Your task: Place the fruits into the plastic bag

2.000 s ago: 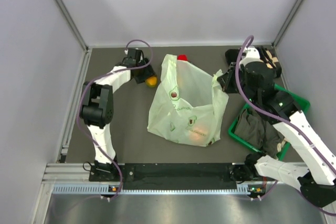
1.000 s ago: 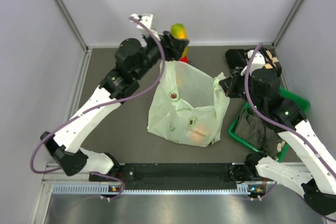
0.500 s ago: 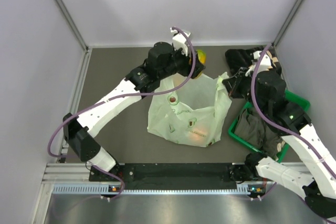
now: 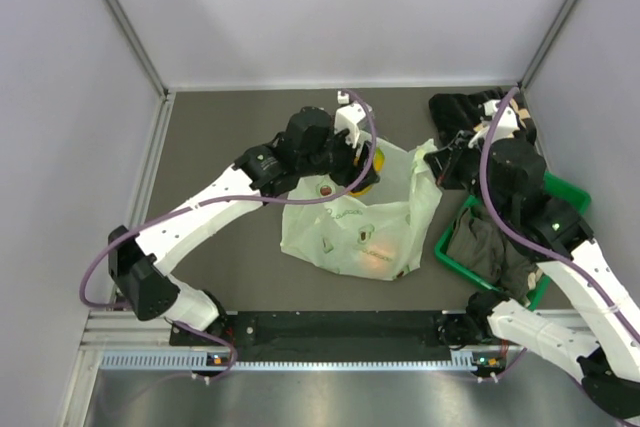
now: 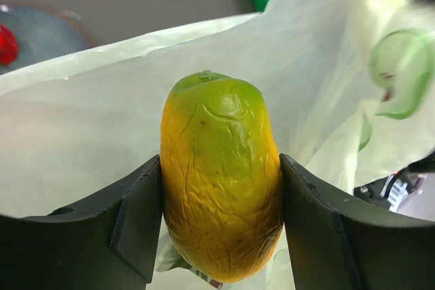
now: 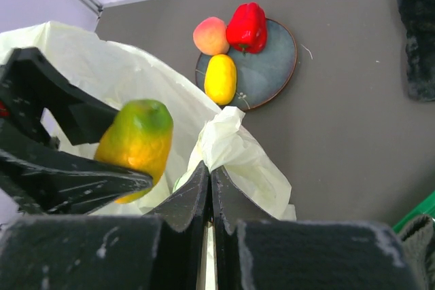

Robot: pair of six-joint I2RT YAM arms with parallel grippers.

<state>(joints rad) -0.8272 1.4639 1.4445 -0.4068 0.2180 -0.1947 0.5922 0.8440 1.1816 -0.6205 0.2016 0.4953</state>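
Mango, yellow-orange with a green top, sits clamped between the left gripper fingers at the mouth of the bag, bag film right behind it. Bag lies mid-table, something orange showing through its lower part. Right gripper pinched tight on the bag's right edge, holding that edge up. Beyond the bag: plate with red fruit, peach fruit touching it at the rim, yellow fruit just below. Right of the bag: green basket with dark clothes.
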